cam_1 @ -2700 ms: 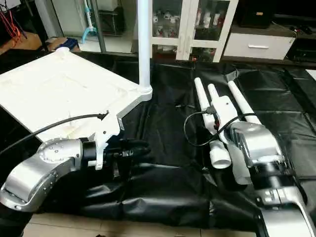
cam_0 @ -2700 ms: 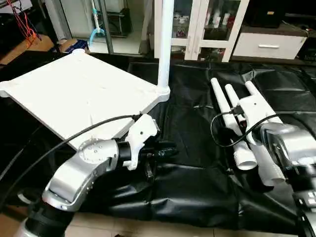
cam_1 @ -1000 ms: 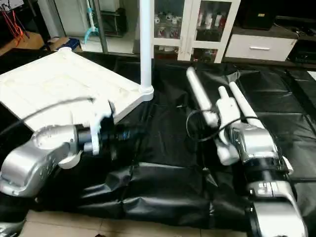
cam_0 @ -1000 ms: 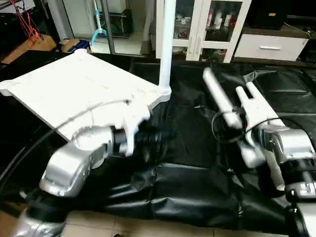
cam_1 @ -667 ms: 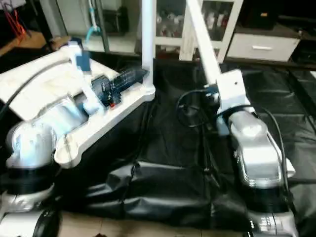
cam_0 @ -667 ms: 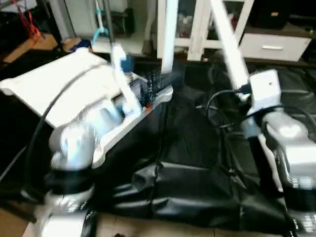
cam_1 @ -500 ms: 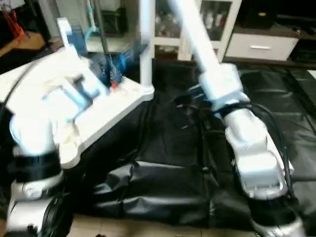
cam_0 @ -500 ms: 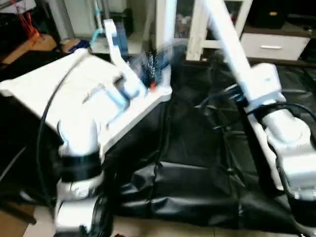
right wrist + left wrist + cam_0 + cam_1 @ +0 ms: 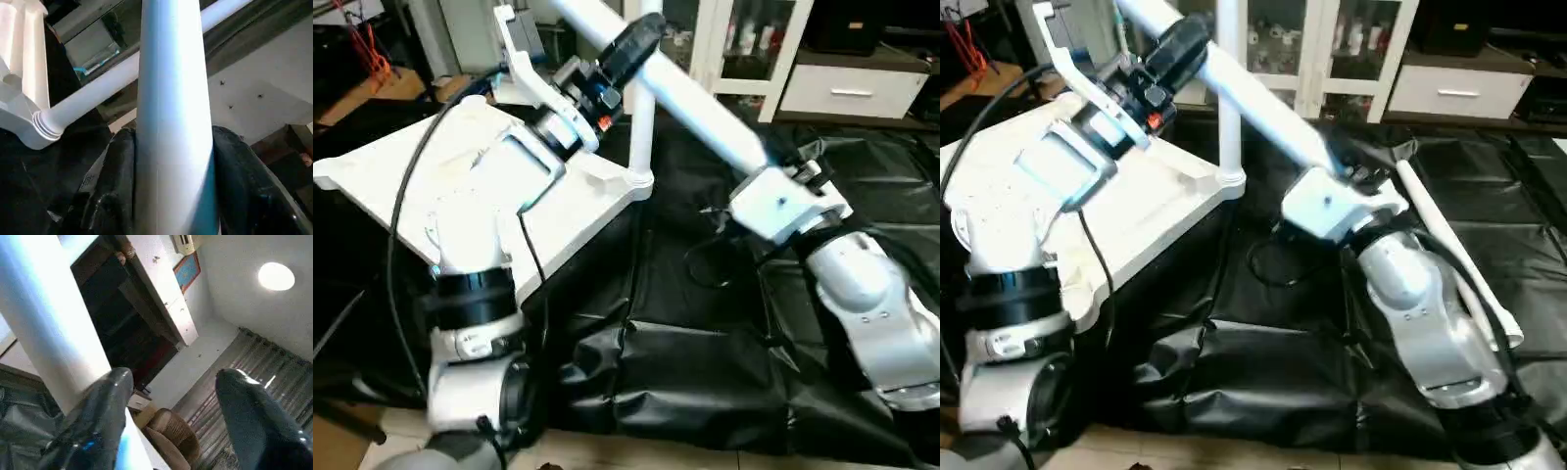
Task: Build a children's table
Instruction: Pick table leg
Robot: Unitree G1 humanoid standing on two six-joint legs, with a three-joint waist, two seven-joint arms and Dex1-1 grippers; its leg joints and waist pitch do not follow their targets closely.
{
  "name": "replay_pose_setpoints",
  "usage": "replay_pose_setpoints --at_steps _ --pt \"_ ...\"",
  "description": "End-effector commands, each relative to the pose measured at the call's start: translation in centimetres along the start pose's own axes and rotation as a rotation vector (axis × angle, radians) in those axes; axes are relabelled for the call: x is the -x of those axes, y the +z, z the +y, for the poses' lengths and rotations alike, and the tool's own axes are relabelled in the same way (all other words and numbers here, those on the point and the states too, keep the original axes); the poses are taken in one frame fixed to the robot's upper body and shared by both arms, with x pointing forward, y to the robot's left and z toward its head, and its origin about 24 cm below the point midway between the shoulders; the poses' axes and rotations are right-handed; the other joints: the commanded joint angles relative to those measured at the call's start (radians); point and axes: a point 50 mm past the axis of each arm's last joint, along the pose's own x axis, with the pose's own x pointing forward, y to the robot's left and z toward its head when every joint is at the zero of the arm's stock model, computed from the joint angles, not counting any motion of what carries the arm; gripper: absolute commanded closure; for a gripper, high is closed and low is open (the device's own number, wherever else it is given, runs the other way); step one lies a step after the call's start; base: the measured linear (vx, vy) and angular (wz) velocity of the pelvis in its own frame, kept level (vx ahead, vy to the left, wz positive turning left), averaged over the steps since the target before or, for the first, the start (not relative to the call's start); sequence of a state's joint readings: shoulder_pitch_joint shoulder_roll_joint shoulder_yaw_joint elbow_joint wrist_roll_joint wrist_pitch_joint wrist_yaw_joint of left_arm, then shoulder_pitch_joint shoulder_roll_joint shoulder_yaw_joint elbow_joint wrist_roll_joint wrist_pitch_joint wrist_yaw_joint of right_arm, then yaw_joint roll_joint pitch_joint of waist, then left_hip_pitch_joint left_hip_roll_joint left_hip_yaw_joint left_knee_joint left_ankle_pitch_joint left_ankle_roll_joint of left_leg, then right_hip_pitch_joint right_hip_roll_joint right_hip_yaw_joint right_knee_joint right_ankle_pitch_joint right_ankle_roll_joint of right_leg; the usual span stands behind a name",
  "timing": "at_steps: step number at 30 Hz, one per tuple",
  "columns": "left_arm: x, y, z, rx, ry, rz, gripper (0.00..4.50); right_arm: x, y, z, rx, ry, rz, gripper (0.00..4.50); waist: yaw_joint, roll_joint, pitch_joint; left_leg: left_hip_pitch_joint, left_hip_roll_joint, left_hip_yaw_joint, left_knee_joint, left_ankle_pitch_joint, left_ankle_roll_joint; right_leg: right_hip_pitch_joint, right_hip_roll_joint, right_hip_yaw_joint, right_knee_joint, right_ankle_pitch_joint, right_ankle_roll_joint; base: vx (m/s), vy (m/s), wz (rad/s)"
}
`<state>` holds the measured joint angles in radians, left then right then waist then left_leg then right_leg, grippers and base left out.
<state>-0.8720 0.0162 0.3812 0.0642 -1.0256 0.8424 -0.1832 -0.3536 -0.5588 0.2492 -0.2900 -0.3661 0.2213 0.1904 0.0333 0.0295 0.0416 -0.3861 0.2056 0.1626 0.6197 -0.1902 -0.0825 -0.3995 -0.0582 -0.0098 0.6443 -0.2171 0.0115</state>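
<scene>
— Both our arms have swung up since a second ago: our right gripper (image 9: 171,196) now grasps a white leg (image 9: 690,93), raised slantwise above the black sheet (image 9: 705,372).

— And our left gripper (image 9: 636,37)?

— Its fingers (image 9: 98,416) stand apart beside that leg, gripping nothing. Our table top (image 9: 431,176) lies inverted at left, one leg (image 9: 641,127) upright in its corner socket; another leg (image 9: 1449,255) lies on the sheet.

I count one table top (image 9: 411,181). Three legs: one screwed upright (image 9: 642,127), one held (image 9: 695,103), one lying (image 9: 1449,255).
</scene>
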Motion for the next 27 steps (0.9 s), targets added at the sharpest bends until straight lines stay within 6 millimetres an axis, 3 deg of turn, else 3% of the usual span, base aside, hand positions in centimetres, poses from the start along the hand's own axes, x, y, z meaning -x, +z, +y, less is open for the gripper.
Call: replay_pose_setpoints --at_steps 1,14,19,27 --pt "0.4 0.8 1.0 -0.012 0.087 -0.03 1.09 -0.2 1.4 -0.9 0.024 -0.049 -0.093 2.7 -0.002 -0.011 -0.064 0.015 -0.008 0.007 -0.054 -0.093 0.01 0.064 -0.027 0.024 -0.07 0.08 -0.189 0.0 0.0 0.0" --pt "0.7 0.1 1.6 -0.056 0.123 0.038 0.03 -0.6 0.0 -2.7 0.042 -0.159 -0.011 2.7 -0.004 -0.004 -0.064 0.018 -0.009 0.007 -0.054 -0.094 0.0 0.063 -0.025 0.024 -0.068 0.088 -0.188 0.0 0.0 0.0" --pt "0.5 0.2 1.8 -0.076 0.146 0.031 0.0 -0.7 0.5 -2.5 0.038 -0.16 -0.028 2.7 -0.004 -0.004 -0.064 0.017 -0.008 0.007 -0.055 -0.096 0.006 0.063 -0.026 0.023 -0.069 0.095 -0.195 0.0 0.0 0.0" --pt "0.0 1.2 0.9 -0.064 0.089 -0.041 0.0 -0.8 1.1 -0.4 0.011 -0.065 -0.042 2.7 -0.006 -0.003 -0.064 0.017 -0.008 0.007 -0.054 -0.099 0.006 0.064 -0.027 0.023 -0.068 0.101 -0.202 0.0 0.0 0.0"
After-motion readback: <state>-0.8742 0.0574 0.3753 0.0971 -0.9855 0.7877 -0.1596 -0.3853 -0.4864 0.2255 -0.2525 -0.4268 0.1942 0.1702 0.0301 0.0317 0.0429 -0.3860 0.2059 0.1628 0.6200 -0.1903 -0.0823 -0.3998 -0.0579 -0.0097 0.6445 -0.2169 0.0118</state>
